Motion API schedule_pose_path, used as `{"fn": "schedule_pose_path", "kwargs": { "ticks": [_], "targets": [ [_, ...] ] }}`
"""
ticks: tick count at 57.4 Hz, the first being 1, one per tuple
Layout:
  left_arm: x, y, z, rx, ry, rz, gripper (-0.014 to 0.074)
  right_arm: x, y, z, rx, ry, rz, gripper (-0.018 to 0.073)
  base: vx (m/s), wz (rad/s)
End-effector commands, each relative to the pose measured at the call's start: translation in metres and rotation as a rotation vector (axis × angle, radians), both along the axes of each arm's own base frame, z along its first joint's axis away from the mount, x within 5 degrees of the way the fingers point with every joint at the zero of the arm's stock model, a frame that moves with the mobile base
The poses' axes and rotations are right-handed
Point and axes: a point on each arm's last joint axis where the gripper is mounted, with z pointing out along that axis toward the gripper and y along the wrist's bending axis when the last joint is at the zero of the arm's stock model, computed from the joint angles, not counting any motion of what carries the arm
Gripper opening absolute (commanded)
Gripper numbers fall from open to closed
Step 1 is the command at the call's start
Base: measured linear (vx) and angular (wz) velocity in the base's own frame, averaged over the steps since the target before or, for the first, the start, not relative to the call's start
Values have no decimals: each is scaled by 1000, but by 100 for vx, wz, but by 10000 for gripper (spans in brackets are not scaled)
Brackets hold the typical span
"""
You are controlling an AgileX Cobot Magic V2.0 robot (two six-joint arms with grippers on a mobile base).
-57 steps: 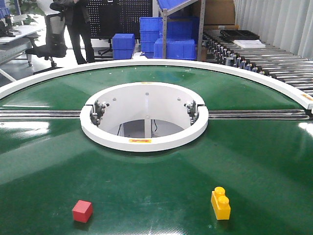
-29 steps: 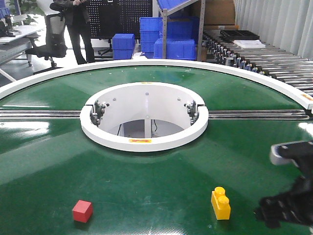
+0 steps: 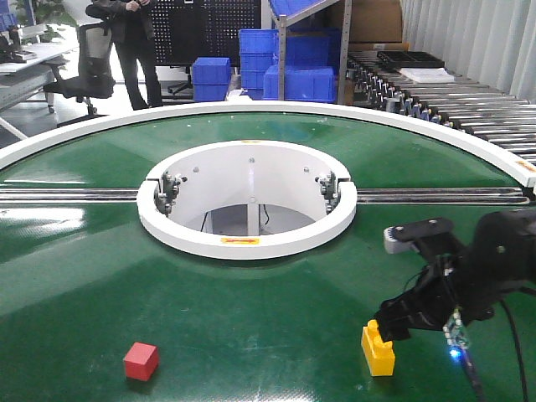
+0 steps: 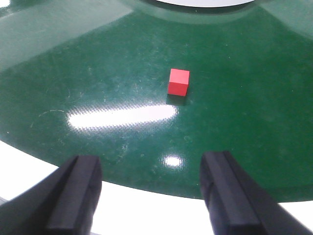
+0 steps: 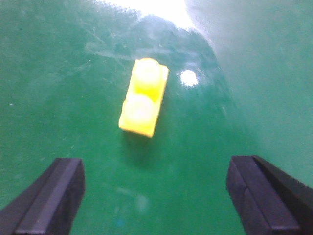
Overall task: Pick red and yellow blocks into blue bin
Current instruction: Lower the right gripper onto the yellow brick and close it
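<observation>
The red cube [image 3: 141,361] rests on the green turntable [image 3: 251,310] at the front left, and it also shows ahead of my left gripper [image 4: 150,161] as the red cube [image 4: 178,82]. That gripper hangs open over the table's white front rim, well short of the cube. The yellow brick [image 3: 378,349] with two studs stands at the front right. My right gripper [image 3: 392,320] hovers well above the table, short of the brick. In the right wrist view the yellow brick [image 5: 144,98] lies ahead of the open right gripper [image 5: 155,166], left of centre and outside the fingers. The blue bin is out of view.
A white ring [image 3: 247,239] surrounds the round hole at the turntable's centre. Metal rails run left and right from it. Beyond the table are stacked blue crates [image 3: 289,63], a roller conveyor [image 3: 452,96] and a standing person [image 3: 134,42].
My right arm has come in from the right edge and moved left until its gripper hangs short of the yellow brick. Both blocks have stayed in place.
</observation>
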Motion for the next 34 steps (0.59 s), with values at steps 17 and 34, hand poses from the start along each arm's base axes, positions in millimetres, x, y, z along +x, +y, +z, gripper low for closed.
{"fn": "schedule_pose_path", "kwargs": {
  "ticks": [17,34],
  "targets": [
    [5,0,13,2,-86,-2,533,50,17,-8,25,-58,-96,617,0,0],
    [5,0,13,2,-86,-2,533,73,21,-37,38,10,-160,577,0,0]
  ]
}}
